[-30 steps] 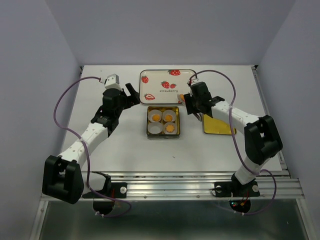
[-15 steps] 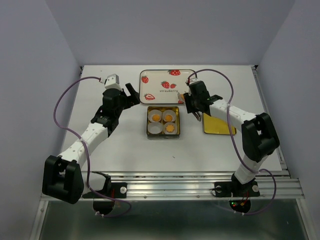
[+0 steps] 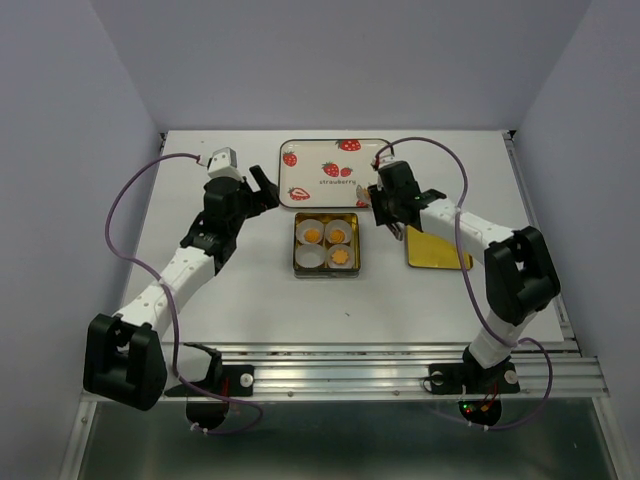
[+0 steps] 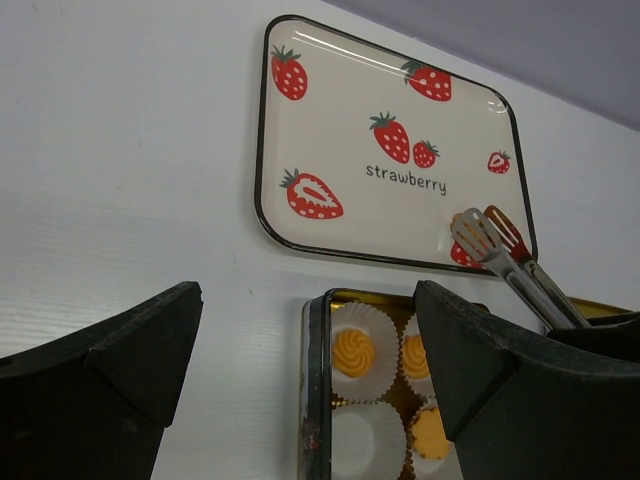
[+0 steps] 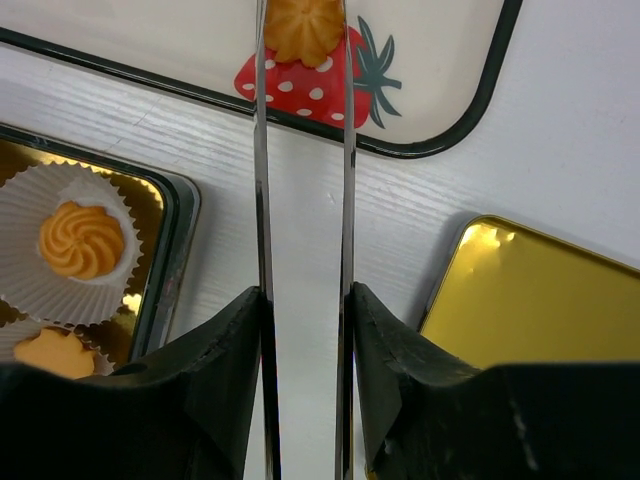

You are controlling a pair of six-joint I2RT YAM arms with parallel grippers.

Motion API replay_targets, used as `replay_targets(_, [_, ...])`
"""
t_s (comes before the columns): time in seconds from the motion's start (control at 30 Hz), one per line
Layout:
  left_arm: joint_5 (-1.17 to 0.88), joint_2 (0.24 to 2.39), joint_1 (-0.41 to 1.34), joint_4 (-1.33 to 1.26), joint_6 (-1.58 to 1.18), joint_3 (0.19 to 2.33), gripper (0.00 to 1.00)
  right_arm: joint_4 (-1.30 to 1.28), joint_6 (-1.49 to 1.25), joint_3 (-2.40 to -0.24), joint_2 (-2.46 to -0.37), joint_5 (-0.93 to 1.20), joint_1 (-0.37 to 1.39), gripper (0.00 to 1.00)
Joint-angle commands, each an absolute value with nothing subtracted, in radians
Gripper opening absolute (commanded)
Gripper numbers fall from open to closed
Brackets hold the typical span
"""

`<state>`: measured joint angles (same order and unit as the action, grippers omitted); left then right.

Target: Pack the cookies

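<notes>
Three cookies (image 3: 312, 235) (image 3: 338, 235) (image 3: 340, 257) sit in white paper cups inside the gold tin (image 3: 297, 272). The near-left cup (image 3: 312, 257) holds nothing. Another cookie (image 5: 305, 25) lies on a printed strawberry at the front right corner of the strawberry tray (image 3: 335, 150). My right gripper (image 5: 305, 295) (image 3: 376, 201) is shut on metal tongs (image 5: 262, 180) (image 4: 490, 240), and their tips stand against both sides of that cookie. My left gripper (image 4: 305, 300) (image 3: 262, 190) hangs open over the table by the tin's far left corner, holding nothing.
The tin's gold lid (image 3: 437, 252) (image 5: 540, 300) lies face up to the right of the tin, just under my right forearm. The tray's black rim (image 5: 420, 150) runs between the tin and the cookie on the tray.
My right gripper has squeezed the tongs narrower and shifted slightly left toward the tray corner. The left arm has barely moved.
</notes>
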<state>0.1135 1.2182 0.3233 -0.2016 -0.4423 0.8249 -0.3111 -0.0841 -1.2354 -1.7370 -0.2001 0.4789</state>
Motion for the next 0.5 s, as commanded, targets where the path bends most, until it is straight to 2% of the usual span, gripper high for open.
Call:
replay_targets(0.0, [0.126, 1.175, 0.325, -0.233, -0.436, 0.83, 0.99, -0.288, -0.055, -1.275, -1.626, -0.175, 0.474, 0.39])
replay_targets(0.3, [0.121, 1.167, 0.325, -0.239, -0.449, 0.819, 0.99, -0.265, -0.021, -1.207, -1.503, -0.115, 0.474, 0.39])
replay_targets(0.47, [0.12, 1.158, 0.325, -0.241, -0.459, 0.815, 0.99, -0.275, 0.032, -1.166, -1.442, -0.094, 0.573, 0.39])
